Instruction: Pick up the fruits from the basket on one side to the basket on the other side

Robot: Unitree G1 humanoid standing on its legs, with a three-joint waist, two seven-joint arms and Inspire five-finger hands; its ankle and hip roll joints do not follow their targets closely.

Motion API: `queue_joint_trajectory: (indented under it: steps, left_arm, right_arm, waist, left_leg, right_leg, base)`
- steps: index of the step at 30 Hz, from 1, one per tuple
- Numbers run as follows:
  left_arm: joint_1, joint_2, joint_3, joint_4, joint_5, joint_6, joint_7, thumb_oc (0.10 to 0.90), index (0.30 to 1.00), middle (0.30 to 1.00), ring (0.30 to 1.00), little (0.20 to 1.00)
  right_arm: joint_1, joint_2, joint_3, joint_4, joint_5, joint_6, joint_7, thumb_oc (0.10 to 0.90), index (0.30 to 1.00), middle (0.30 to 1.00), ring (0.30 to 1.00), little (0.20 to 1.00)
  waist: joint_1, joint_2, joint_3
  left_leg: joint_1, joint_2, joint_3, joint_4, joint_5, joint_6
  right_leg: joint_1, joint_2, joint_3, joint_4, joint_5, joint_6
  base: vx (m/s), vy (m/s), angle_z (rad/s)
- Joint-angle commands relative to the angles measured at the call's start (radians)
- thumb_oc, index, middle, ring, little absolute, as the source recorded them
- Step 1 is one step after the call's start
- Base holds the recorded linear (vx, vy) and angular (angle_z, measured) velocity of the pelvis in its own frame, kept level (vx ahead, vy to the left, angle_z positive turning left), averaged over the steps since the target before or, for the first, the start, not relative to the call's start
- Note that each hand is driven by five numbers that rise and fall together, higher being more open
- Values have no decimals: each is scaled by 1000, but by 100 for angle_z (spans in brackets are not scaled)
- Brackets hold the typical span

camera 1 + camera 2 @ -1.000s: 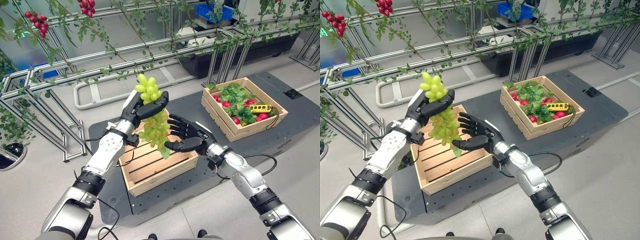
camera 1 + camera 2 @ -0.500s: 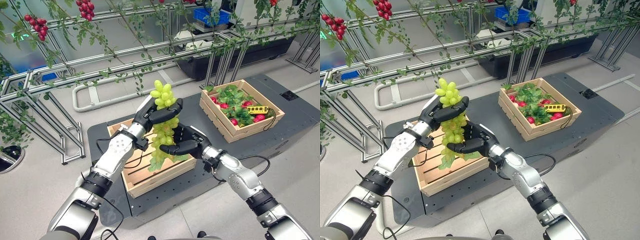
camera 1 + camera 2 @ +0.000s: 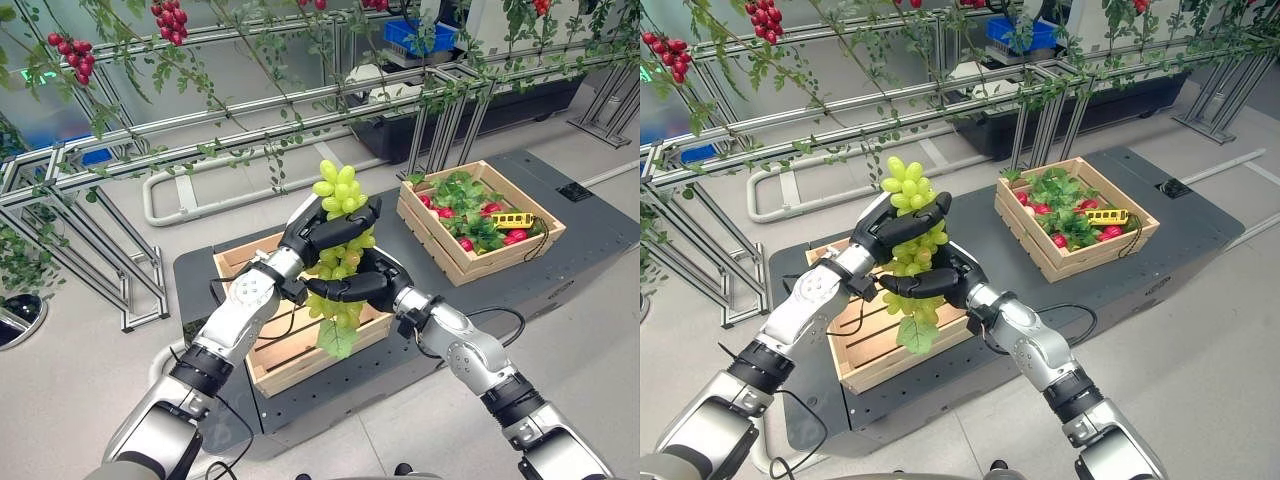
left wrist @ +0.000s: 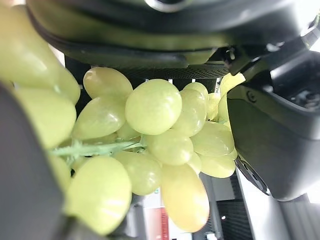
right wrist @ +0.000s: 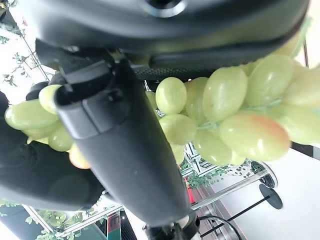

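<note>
Handover mid-air: grape bunch (image 3: 338,255) over near crate (image 3: 300,345), left hand (image 3: 322,228) curled around it, right hand (image 3: 358,287) closing on it too. Next: left releases, right carries to far crate (image 3: 480,262).

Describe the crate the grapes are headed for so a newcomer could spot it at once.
Start at the dark platform in front of the robot: two wooden crates sit on it. The target crate is the one at the robot's right. Unlike the bare slatted crate under the green grapes, held between the left hand and right hand, it holds green leaves and red fruit.
</note>
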Motion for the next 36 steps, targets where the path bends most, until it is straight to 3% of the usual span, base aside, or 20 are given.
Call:
queue_joint_trajectory:
  steps: [1, 2, 14, 16, 17, 32, 36]
  left_arm:
    - [-229, -66, -19, -11, -41, -73, -4, 400, 300, 300, 300, 300]
    - [-230, -69, -22, -19, -39, -70, 2, 400, 300, 300, 300, 300]
    - [-219, -64, 12, -28, -57, -71, 38, 400, 300, 300, 300, 300]
    - [-222, -59, 19, -29, -70, -64, 59, 717, 775, 775, 775, 775]
    - [-220, -58, 29, -26, -68, -58, 76, 800, 900, 900, 900, 900]
    - [-190, -1, 100, -23, -12, -56, 62, 800, 900, 900, 900, 900]
    - [-160, 54, 120, -50, 126, -119, 76, 800, 900, 900, 900, 900]
  right_arm:
    - [-165, 115, 3, -5, 90, -145, -12, 770, 855, 855, 855, 855]
    - [-170, 121, 1, 1, 92, -155, -12, 400, 300, 300, 300, 300]
    - [-154, 112, -26, 27, 97, -165, -21, 400, 300, 300, 300, 300]
    - [-154, 108, -32, 30, 102, -176, -25, 400, 300, 300, 300, 300]
    - [-159, 110, -37, 28, 105, -176, -35, 400, 300, 300, 300, 300]
    - [-72, 66, -129, 23, 77, -214, -60, 400, 300, 300, 300, 300]
    - [-3, 42, -161, 28, 52, -221, -48, 400, 300, 300, 300, 300]
  waist:
    - [13, -9, -127]
    - [15, -9, -127]
    - [18, -12, -133]
    - [17, -12, -131]
    - [17, -11, -130]
    - [5, -7, -129]
    - [-3, -6, -125]
  left_leg:
    - [-41, -22, -9, 1, -45, 25]
    - [-42, -22, -13, 1, -46, 25]
    - [-44, -18, -15, 1, -44, 25]
    - [-44, -17, -15, 1, -44, 25]
    - [-44, -17, -17, 1, -44, 24]
    - [-46, -11, -9, 1, -42, 25]
    - [-45, -10, 0, 1, -44, 26]
  right_leg:
    - [14, -4, -27, 2, -34, -55]
    - [14, -4, -27, 2, -35, -56]
    - [13, -5, -31, 2, -33, -55]
    - [13, -5, -32, 2, -34, -55]
    - [13, -4, -30, 2, -34, -56]
    - [8, -4, -22, 2, -33, -54]
    - [4, -3, -15, 2, -32, -52]
  base:
    - [0, 0, 0]
    - [0, 0, 0]
    - [0, 0, 0]
    - [0, 0, 0]
    - [0, 0, 0]
    - [0, 0, 0]
    - [0, 0, 0]
